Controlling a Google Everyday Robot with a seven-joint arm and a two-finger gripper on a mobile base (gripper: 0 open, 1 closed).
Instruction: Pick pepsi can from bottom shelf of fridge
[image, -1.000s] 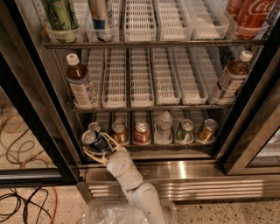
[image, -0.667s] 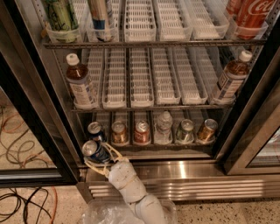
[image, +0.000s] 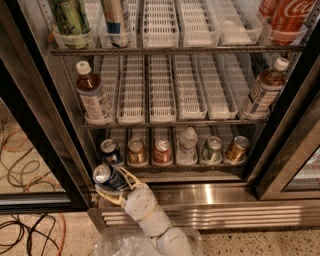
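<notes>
My gripper (image: 113, 183) is at the lower left, in front of the fridge's stainless-steel base (image: 225, 200) and just outside the bottom shelf (image: 200, 173). It is shut on the pepsi can (image: 105, 175), a dark-blue can with a silver top. The can is tilted, with one finger over it and one under it. A second dark-blue can (image: 110, 151) stands in the leftmost lane of the bottom shelf, just above the held one.
The bottom shelf also holds a copper-brown can (image: 136, 151), a red can (image: 162, 151), a clear bottle (image: 187, 145), a green can (image: 212, 150) and a gold can (image: 236, 149). Tea bottles (image: 92, 97) stand on the rack above. Black door frames (image: 35, 130) flank the opening. Cables (image: 25, 165) lie on the floor at left.
My gripper has drawn back out of the bottom shelf, with the pepsi can in it. The can is now in front of the steel base.
</notes>
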